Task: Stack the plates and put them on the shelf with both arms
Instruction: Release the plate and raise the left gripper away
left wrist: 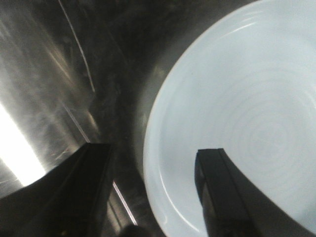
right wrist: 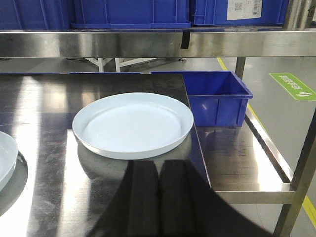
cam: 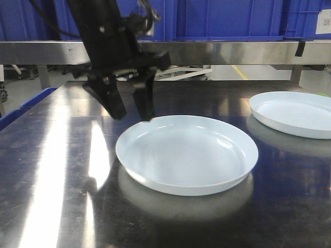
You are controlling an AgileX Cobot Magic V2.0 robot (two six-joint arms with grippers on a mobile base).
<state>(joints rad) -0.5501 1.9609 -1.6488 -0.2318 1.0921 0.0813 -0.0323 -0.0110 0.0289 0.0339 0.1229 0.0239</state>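
Two pale bluish-white plates lie apart on the steel table. The near plate (cam: 186,155) fills the right of the left wrist view (left wrist: 237,113). My left gripper (cam: 130,109) (left wrist: 154,148) is open and straddles the plate's left rim, one finger over the inside and one over the table outside. The second plate (cam: 295,113) (right wrist: 133,123) rests near the table's right edge. My right gripper (right wrist: 159,163) is shut and empty, well short of this plate's near rim; it is out of the front view. The steel shelf (cam: 217,51) (right wrist: 148,43) runs above the table's back.
Blue crates (cam: 227,18) stand on the shelf. A blue bin (right wrist: 217,98) sits on a lower steel ledge (right wrist: 242,163) beyond the table's right edge. The near plate's rim shows at the left border of the right wrist view (right wrist: 5,160).
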